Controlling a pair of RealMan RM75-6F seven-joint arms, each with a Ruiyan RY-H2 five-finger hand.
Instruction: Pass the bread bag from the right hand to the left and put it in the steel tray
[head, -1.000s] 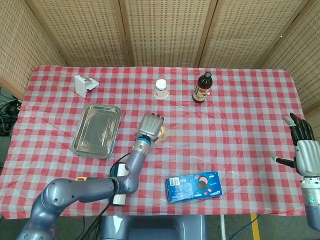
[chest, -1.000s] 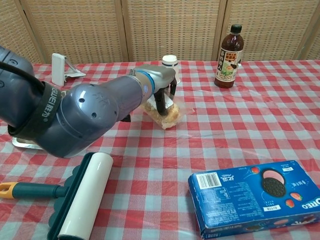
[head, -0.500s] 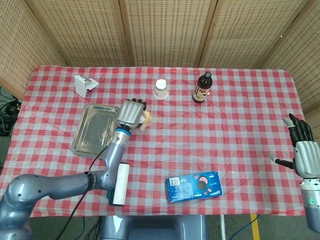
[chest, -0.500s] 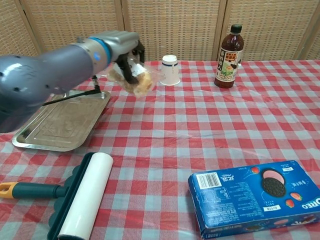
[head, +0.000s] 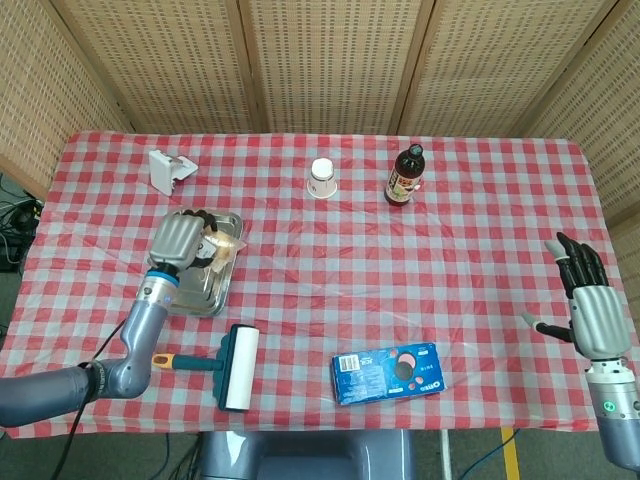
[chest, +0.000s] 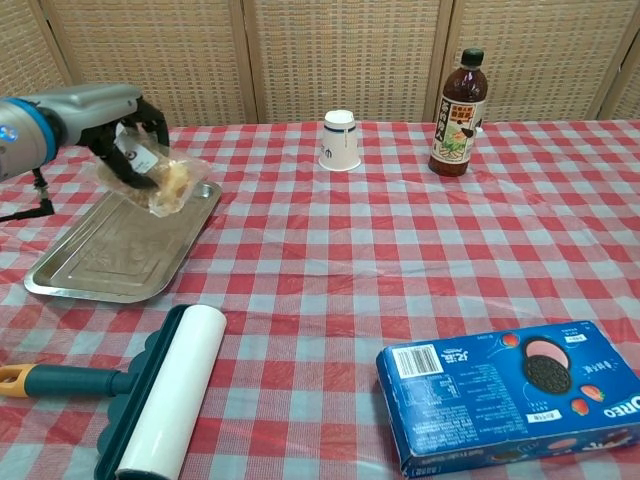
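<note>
One right hand (head: 596, 318), fingers spread, shows only overhead

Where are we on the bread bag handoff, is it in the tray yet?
Handoff isn't done yet: the left hand holds the bread bag, and the right hand is open and empty off at the table's right edge. In hand: the bag is held above the steel tray, near its far right corner, not resting on it. Left: lower it into the tray and release.
</note>
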